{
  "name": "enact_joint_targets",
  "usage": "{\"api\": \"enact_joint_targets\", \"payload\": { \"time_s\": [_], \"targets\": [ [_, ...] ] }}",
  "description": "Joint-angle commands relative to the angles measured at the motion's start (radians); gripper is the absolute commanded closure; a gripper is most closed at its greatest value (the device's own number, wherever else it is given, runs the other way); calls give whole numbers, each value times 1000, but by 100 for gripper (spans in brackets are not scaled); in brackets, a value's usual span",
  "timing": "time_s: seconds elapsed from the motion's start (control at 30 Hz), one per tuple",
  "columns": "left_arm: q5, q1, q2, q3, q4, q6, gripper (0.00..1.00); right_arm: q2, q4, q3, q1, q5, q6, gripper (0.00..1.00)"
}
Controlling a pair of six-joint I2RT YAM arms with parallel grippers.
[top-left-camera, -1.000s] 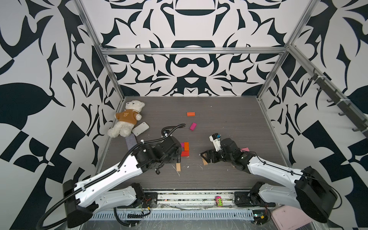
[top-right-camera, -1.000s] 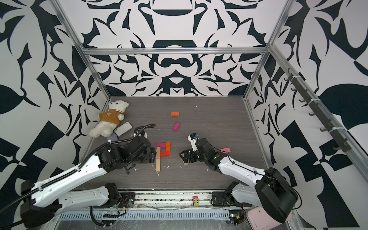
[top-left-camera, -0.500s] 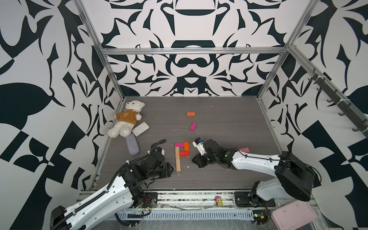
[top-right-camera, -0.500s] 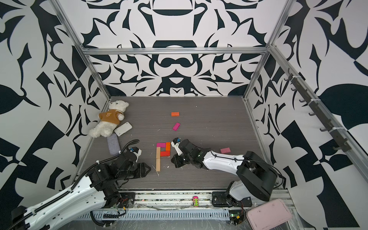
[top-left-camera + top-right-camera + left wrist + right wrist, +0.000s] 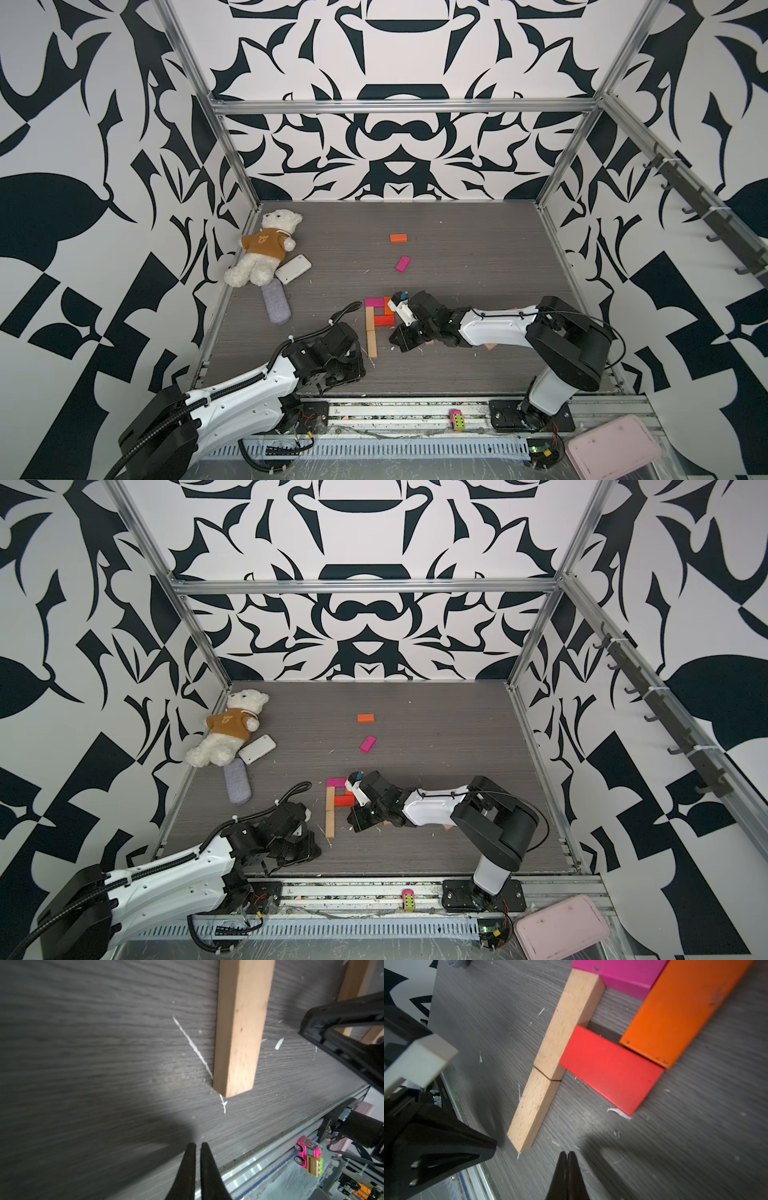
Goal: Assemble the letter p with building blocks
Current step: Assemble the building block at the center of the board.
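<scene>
Building blocks (image 5: 371, 336) are laid flat on the dark counter (image 5: 457, 249) as a letter P, seen between the two arms in both top views. The stem is made of two tan bars (image 5: 566, 1028) set end to end. A magenta block (image 5: 618, 972) is placed across the top, an orange block (image 5: 679, 1009) forms the outer side of the bowl, and a red block (image 5: 610, 1070) closes the bowl against the stem. A spare orange block (image 5: 398, 237) and a spare magenta block (image 5: 402, 264) are seen farther back, well apart from the letter.

The left fingers (image 5: 188, 1167) are drawn together with only a thin slit between them; nothing is grasped, and they are held near the stem's lower end without touching it. The right fingers (image 5: 560, 1178) are pressed tight together, also empty, near the stem's foot and the red block.

A teddy bear (image 5: 266, 249) is seen by the left wall, and a toy car (image 5: 456, 419) on the front rail.
</scene>
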Motion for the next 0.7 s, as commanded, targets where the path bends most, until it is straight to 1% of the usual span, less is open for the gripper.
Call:
{"api": "enact_joint_targets", "payload": {
  "time_s": [0.0, 0.27, 0.67],
  "targets": [
    [22, 5, 14, -31, 132, -68, 89, 9, 49, 34, 13, -36, -1, 97],
    [-2, 4, 33, -77, 206, -126, 90, 37, 46, 54, 29, -48, -5, 97],
    [-37, 5, 36, -98, 228, -168, 90, 68, 37, 78, 34, -59, -9, 97]
  ]
}}
